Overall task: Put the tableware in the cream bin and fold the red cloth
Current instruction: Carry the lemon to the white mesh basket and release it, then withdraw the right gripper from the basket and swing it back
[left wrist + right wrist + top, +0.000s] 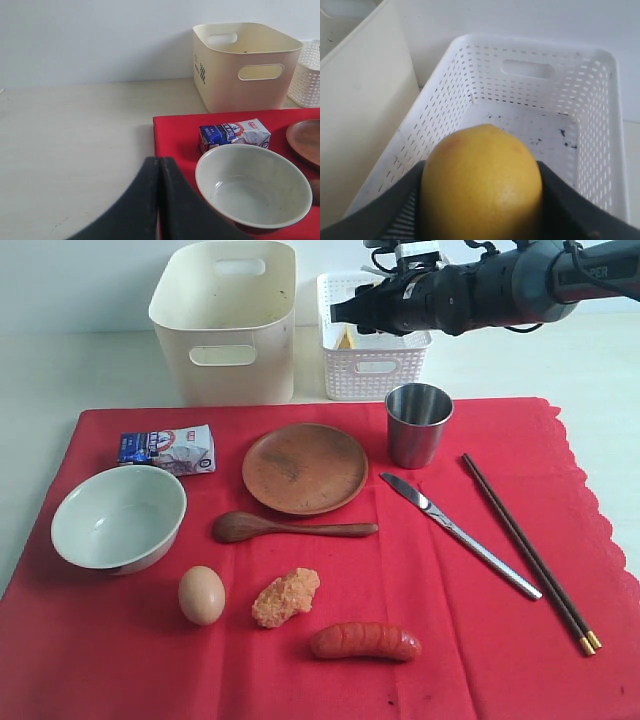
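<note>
My right gripper point(345, 312) clamps a lemon point(482, 180) above the white lattice basket point(600, 125). My left gripper point(159, 162) is pressed shut near the pale green bowl point(252, 185), at the left edge of the red cloth point(450, 640). The cream bin point(225, 320) stands at the cloth's far edge, beside the basket.

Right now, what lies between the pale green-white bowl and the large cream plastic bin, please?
A blue-and-white packet, clearest in the left wrist view.

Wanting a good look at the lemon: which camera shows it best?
The right wrist view: the lemon is large in it, clamped in the right gripper. The exterior view shows at most a yellow sliver; the left wrist view, none.
</note>
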Motion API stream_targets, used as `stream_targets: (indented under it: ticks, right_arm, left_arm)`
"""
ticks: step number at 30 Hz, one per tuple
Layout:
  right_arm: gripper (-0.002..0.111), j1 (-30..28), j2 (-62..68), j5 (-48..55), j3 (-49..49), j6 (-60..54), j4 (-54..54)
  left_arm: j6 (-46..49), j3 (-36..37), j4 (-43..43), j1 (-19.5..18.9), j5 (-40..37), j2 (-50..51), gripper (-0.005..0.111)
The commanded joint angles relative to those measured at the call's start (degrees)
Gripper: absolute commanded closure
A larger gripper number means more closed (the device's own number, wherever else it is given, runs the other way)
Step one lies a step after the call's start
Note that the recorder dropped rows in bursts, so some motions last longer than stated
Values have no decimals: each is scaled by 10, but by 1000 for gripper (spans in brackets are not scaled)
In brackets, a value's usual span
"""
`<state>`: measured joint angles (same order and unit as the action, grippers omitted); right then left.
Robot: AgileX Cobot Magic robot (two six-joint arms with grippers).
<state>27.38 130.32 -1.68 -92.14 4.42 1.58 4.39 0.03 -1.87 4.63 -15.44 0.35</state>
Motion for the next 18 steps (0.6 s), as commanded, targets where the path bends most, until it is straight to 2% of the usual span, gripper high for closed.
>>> stream_targets:
  ticks: [1,9,18]
  right_arm:
    - [49,-4,-4,-16,-8,-2,-5]
    - [33,-4,-4,-26,-8,-4,-5]
    - [33,-4,-4,-14,-8,-4,-5]
  left_arm:
    - [-1,0,-6,-1,1,-4,106]
    - [-1,0,-6,-1,1,-4,106]
    - [-1,0,-6,-1,1,-4,106]
